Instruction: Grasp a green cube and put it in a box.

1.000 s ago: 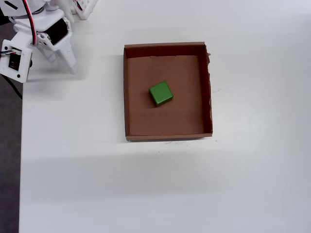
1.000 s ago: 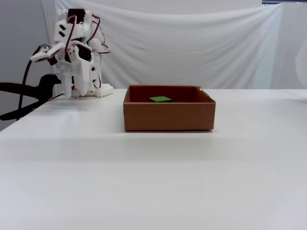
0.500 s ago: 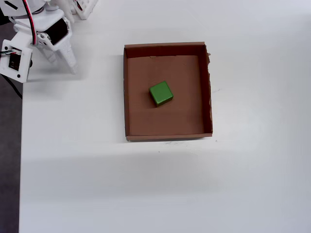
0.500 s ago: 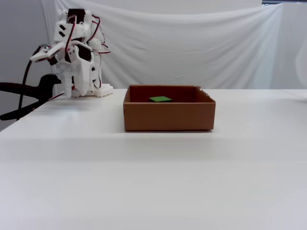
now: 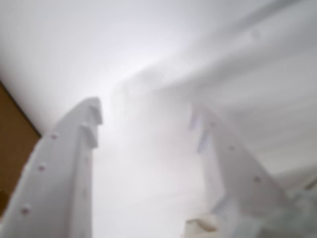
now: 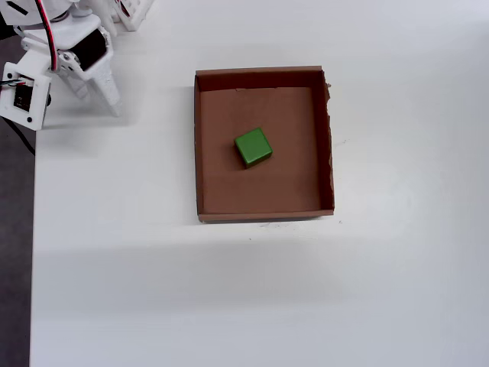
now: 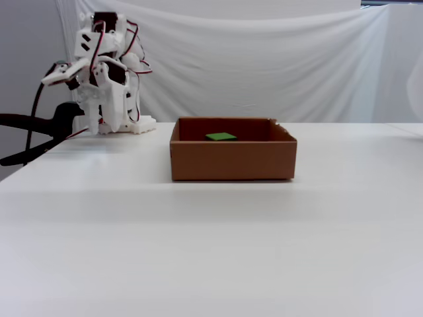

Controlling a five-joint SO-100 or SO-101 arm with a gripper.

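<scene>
Resting inside the box [image 6: 201, 153], the green cube [image 6: 253, 147] lies well apart from the empty hand [image 6: 103, 95].

Nothing visibly moved: the green cube [image 6: 253, 147] lies as before in the box [image 6: 264, 211].

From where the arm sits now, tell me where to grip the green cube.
Grip the green cube across two opposite side faces, coming straight down from above: the walls of the box block a sideways approach. It sits slightly rotated, so turn the tool to match.
</scene>
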